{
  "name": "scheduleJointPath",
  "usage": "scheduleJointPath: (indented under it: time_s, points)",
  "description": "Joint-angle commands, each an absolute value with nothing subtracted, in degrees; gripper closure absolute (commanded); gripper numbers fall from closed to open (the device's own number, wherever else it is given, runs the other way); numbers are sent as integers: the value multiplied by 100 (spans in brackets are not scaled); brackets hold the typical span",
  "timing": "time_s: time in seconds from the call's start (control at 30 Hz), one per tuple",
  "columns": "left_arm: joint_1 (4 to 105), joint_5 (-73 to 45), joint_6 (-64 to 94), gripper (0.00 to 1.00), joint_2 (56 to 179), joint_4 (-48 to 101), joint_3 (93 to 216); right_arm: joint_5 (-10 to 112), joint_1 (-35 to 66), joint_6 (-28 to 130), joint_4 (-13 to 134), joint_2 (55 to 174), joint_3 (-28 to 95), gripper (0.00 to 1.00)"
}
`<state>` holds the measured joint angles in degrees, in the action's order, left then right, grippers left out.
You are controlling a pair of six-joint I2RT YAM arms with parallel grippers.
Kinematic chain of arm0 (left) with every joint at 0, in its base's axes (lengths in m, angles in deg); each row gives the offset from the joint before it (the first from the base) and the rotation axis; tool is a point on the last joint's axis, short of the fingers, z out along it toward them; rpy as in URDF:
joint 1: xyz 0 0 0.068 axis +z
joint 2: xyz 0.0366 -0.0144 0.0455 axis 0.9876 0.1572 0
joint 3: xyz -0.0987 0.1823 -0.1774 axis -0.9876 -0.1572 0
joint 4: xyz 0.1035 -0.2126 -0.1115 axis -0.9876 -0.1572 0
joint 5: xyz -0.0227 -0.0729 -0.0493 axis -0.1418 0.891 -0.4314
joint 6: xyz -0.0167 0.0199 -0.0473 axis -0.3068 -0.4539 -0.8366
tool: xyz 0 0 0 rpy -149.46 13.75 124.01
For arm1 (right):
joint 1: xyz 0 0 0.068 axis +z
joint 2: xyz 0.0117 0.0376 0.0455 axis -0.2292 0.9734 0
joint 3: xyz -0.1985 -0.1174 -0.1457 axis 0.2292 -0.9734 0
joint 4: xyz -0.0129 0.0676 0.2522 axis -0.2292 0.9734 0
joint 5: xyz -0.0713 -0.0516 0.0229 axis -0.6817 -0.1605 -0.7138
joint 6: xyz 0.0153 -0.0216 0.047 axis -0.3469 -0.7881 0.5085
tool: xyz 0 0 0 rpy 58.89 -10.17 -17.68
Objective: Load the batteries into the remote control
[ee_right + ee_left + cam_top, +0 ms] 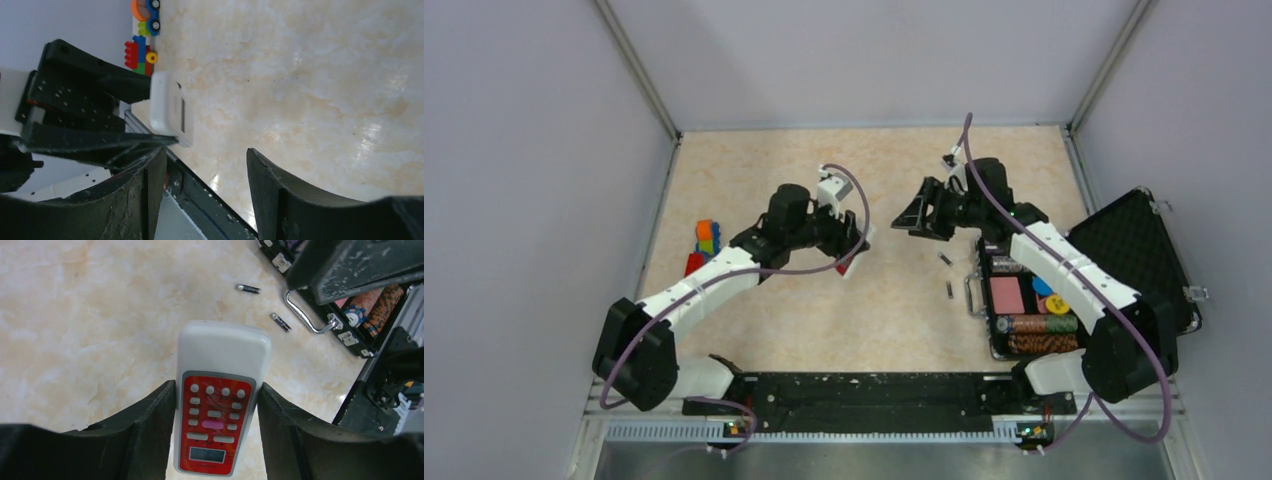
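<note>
My left gripper (856, 250) is shut on the remote control (218, 395), a slim white bar whose red button panel faces the left wrist camera; it is held above the table. The remote also shows in the right wrist view (169, 107). Two batteries, thin dark cylinders, lie on the table: one (944, 259) and the other (949, 290) near the case handle; the left wrist view shows them too, one (248, 288) and the other (280, 322). My right gripper (912, 218) is open and empty, held above the table facing the remote.
An open black case (1124, 250) at the right holds a pink card deck (1007, 294) and striped poker-chip rolls (1036, 324). Colourful toy blocks (706, 240) lie at the left. A black rail (874, 392) runs along the near edge.
</note>
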<state>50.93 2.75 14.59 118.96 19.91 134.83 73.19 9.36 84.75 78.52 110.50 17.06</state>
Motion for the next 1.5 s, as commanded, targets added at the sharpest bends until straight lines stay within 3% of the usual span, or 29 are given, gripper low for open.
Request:
scheduleJointPath:
  time_s: [0.0, 0.33, 0.8, 0.87, 0.97, 1.03, 1.13, 1.23, 1.47]
  points:
    - [4422, -317, 2461, 100, 11533, 2496, 13311, 7570, 1219, 8755, 7866, 10980, 2160, 41]
    - [3709, -956, 2942, 100, 11618, 1882, 13742, 6960, 1850, 8613, 8312, 10811, 2018, 43]
    - [3200, -1350, 3003, 99, 11371, 1847, 13611, 6980, 2026, 8802, 7765, 10815, 1563, 83]
    - [3192, -1433, 2862, 90, 11343, 1825, 13668, 7080, 2026, 8825, 7715, 10808, 1545, 98]
    - [3163, -1994, 2708, 49, 11296, 1538, 13844, 7285, 2030, 8995, 7572, 10733, 1500, 100]
    - [3156, -2140, 2849, 39, 11171, 1204, 14010, 7351, 2012, 9208, 7590, 10677, 1577, 100]
    - [3147, -2505, 3315, 32, 10792, 1100, 13914, 7406, 1982, 9659, 7579, 10684, 1737, 100]
    - [3147, -2520, 3977, 31, 10247, 1407, 13506, 7485, 1945, 10250, 7512, 10785, 1856, 100]
    - [3147, -1577, 6313, 31, 8504, 3940, 11165, 7545, 1931, 11692, 7360, 10931, 2046, 100]
